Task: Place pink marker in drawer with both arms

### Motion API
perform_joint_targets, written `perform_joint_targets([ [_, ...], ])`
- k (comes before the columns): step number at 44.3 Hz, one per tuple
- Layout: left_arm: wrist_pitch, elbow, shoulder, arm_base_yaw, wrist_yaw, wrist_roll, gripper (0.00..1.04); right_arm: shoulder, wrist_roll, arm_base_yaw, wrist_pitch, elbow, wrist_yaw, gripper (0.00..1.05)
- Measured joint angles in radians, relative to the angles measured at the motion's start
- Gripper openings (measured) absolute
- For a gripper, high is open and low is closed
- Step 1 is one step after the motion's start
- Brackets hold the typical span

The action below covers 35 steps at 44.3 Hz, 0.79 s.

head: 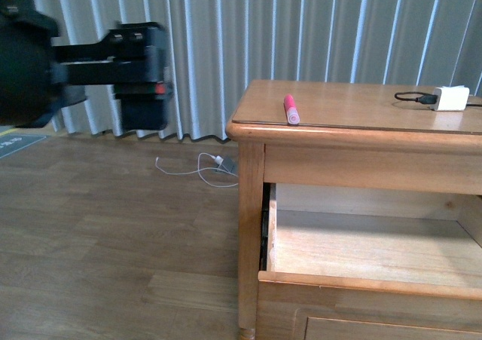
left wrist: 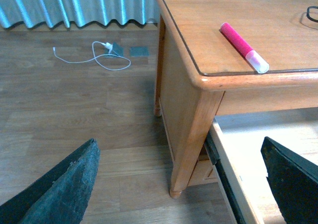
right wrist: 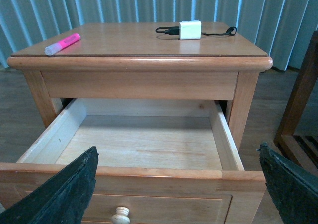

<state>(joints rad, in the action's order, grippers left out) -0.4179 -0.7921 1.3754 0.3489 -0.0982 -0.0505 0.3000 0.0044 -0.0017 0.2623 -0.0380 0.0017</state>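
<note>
So the short, thick hot-pink marker with the pale cap is just lying on the honey wooden cabinet's top surface, close to the front edge by the left corner. The upper wooden drawer below is pulled open, pale inside. The black left fingers and right fingers are both spread wide, pinching nothing. A white charger block sits over toward the right edge.

Honey-coloured wooden cabinet top, pink marker near its front-left corner, white charger block with black cable well apart.
</note>
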Motion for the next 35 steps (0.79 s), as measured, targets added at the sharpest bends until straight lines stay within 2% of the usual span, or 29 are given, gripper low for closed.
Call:
perform_joint_targets([
  [25,0.164,-0.747,0.626,0.106,-0.002,-0.052,0.99,0.0,0.0,0.0,0.0,0.0,0.0,0.96],
  [35,0.229,-0.93,0.779,0.145,-0.011,-0.055,0.99,0.0,0.0,0.0,0.0,0.0,0.0,0.96],
])
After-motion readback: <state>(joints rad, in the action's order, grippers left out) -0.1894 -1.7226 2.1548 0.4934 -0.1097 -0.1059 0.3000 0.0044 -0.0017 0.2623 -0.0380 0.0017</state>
